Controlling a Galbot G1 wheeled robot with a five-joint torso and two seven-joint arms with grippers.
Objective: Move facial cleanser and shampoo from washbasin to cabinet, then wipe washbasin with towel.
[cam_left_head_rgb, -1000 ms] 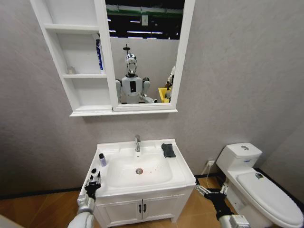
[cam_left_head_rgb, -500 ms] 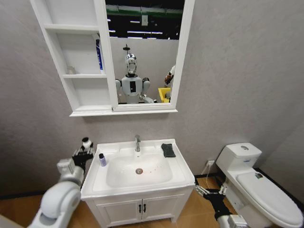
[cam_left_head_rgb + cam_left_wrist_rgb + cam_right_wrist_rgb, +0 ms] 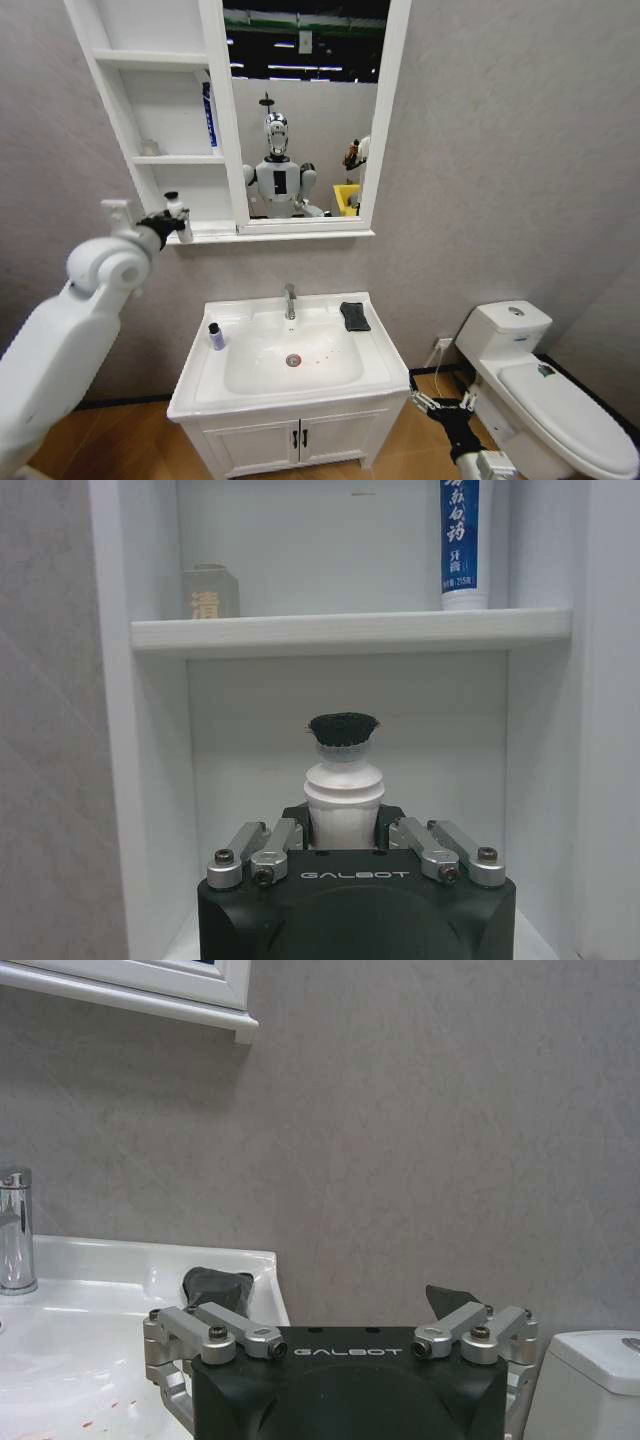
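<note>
My left gripper (image 3: 176,222) is raised in front of the lowest shelf of the cabinet (image 3: 190,228). It is shut on a white bottle with a black cap (image 3: 343,780), held upright; I cannot tell whether it is the facial cleanser or the shampoo. A small dark-capped bottle (image 3: 215,336) stands on the left rim of the washbasin (image 3: 300,385). The dark towel (image 3: 353,315) lies at the washbasin's back right corner. My right gripper (image 3: 447,405) hangs open, low beside the vanity's right side, with nothing between its fingers.
A blue and white tube (image 3: 465,540) and a small jar (image 3: 210,590) stand on the cabinet's middle shelf. The chrome tap (image 3: 289,300) rises at the back of the bowl. A white toilet (image 3: 560,395) stands to the right.
My left arm has lifted the white bottle from beside the washbasin's left edge up to the level of the cabinet's lowest shelf. The right arm has stayed put.
</note>
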